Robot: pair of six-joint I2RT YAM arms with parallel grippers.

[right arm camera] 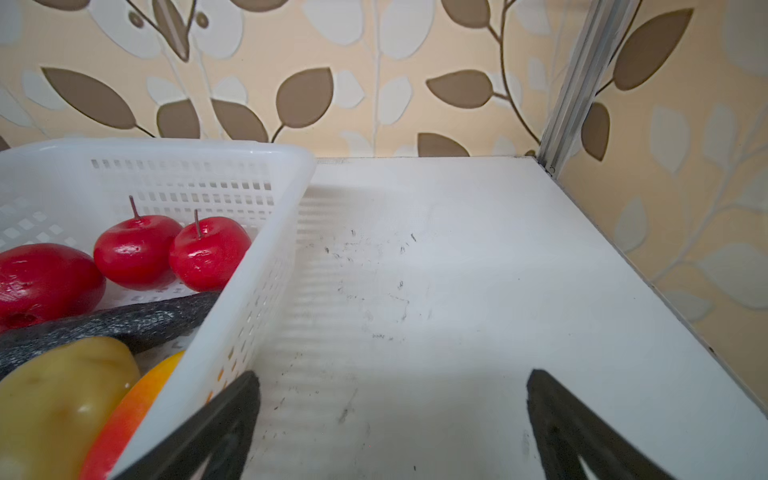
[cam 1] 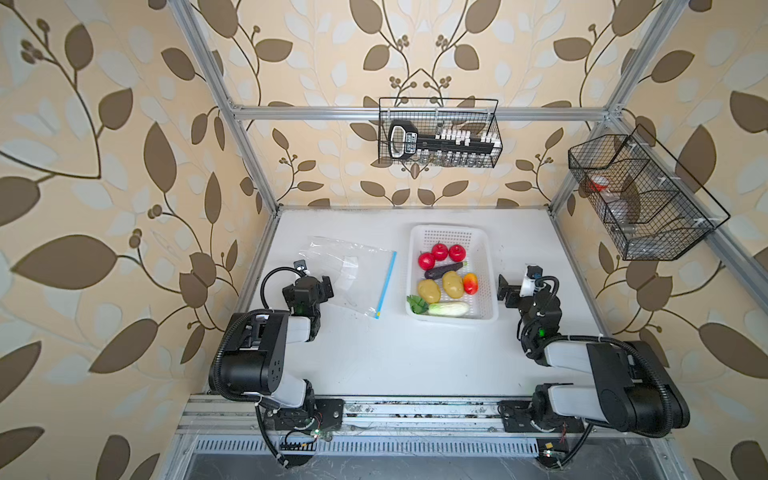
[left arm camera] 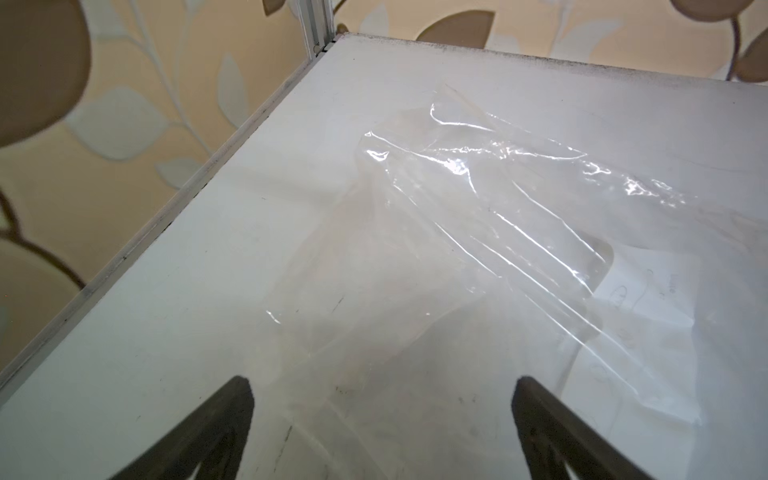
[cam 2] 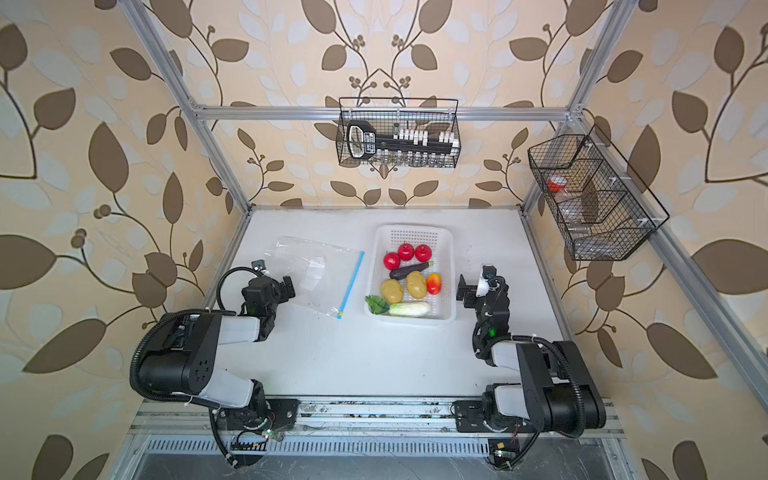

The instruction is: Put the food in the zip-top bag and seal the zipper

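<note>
We've got the white table [cam 1: 374, 365], the white basket [cam 1: 451, 228] right of centre and the zip-top bag [cam 1: 353, 270] lying flat just left of it. The left gripper [cam 1: 328, 286] at the bag's left side and the right gripper [cam 1: 505, 291] beside the basket both gape wide, holding nothing. The food [cam 1: 452, 284] sits in the basket; the zipper [cam 1: 386, 284] lines the bag edge facing it.

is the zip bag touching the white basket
Apart. In both top views a strip of bare table shows between the blue zipper on the bag and the basket.
</note>
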